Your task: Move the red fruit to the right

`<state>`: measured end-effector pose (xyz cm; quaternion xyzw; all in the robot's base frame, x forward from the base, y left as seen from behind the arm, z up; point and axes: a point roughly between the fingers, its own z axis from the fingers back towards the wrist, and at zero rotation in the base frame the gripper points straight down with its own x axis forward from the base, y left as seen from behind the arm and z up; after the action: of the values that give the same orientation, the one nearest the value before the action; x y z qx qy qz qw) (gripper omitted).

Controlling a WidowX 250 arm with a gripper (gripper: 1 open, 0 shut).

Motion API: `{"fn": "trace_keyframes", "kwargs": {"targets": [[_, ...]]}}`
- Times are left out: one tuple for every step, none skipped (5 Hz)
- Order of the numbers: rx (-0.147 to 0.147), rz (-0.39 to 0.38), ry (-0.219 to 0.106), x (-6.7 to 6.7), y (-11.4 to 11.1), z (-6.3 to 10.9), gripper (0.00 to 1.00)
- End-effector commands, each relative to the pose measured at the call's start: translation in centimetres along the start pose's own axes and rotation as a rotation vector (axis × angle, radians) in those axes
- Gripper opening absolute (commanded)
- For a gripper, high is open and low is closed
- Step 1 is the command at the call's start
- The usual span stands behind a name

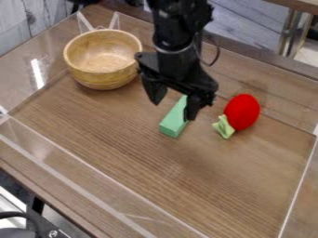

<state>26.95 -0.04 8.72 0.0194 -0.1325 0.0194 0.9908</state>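
Note:
The red fruit (241, 110) lies on the wooden table at the right, its light green stem (222, 129) pointing toward the front left. My gripper (176, 99) hangs open to the left of the fruit, just above the far end of the long green block (176, 118). Nothing is between its black fingers, and it does not touch the fruit.
A wooden bowl (103, 58) stands at the back left. A clear plastic wall (125, 200) borders the table on its front and sides. Bare wood extends in front of the block and the fruit.

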Motion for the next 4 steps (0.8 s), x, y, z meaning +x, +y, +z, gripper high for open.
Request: {"fn": "trace_keyframes", "kwargs": {"targets": [[0.000, 0.009, -0.035, 0.9, 0.0, -0.4, 1.00], [0.005, 0.003, -0.034, 1.0, -0.4, -0.7, 1.00], [0.005, -0.005, -0.030, 1.8, 0.2, 0.0, 1.00], [0.003, 0.002, -0.024, 2.5, 0.8, 0.7, 1.00]]}}
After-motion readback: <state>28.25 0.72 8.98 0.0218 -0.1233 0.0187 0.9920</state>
